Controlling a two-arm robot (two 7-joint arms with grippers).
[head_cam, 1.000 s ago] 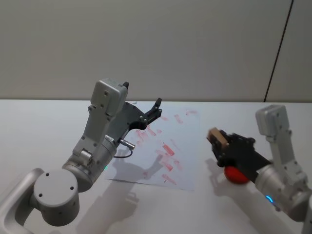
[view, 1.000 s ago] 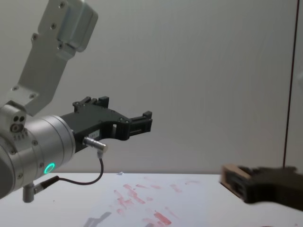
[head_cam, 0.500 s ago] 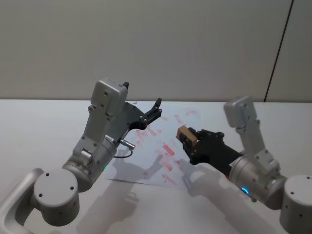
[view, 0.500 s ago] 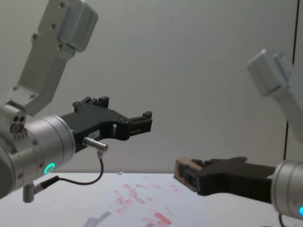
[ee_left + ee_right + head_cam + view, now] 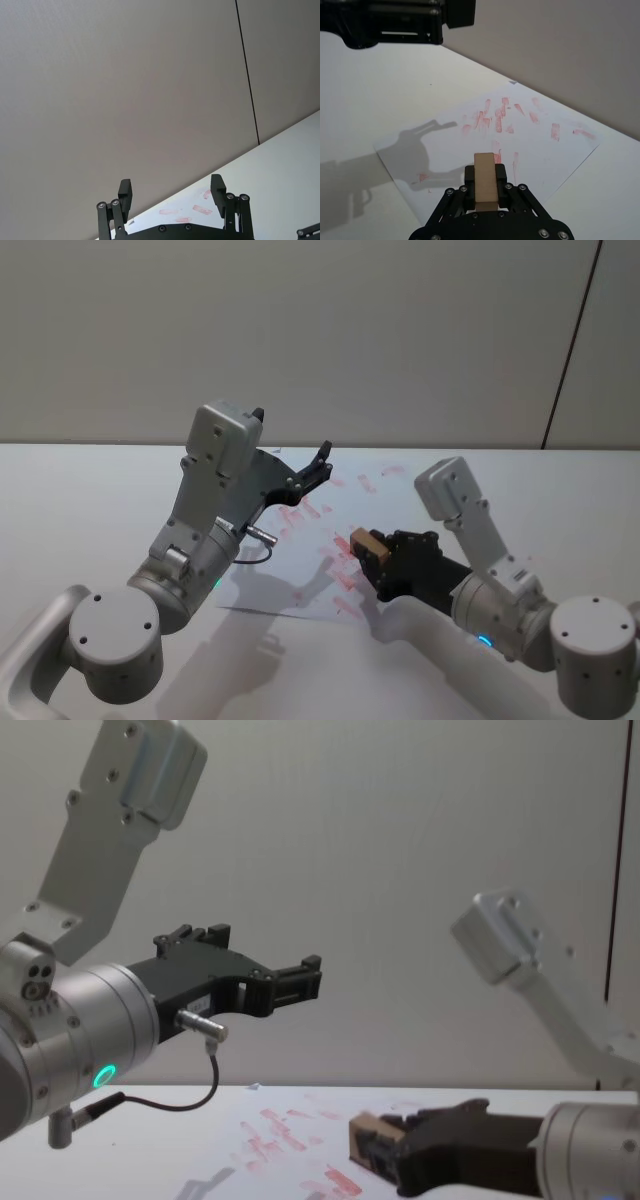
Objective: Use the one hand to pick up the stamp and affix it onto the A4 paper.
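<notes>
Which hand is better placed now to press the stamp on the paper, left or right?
The right hand: it grips the stamp, low over the A4 paper. The left hand is open, empty and raised well above it.

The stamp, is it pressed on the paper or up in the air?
Up in the air: the right pincer grips the stamp, its end above the A4 paper, not touching. Left pincer hangs open, idle.

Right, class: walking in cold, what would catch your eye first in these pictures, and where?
The right gripper stands out first, shut on a tan wooden stamp low over the A4 paper, which is smeared with pinkish-red stamp marks. The left gripper hangs open in the air above the paper's left side.
</notes>
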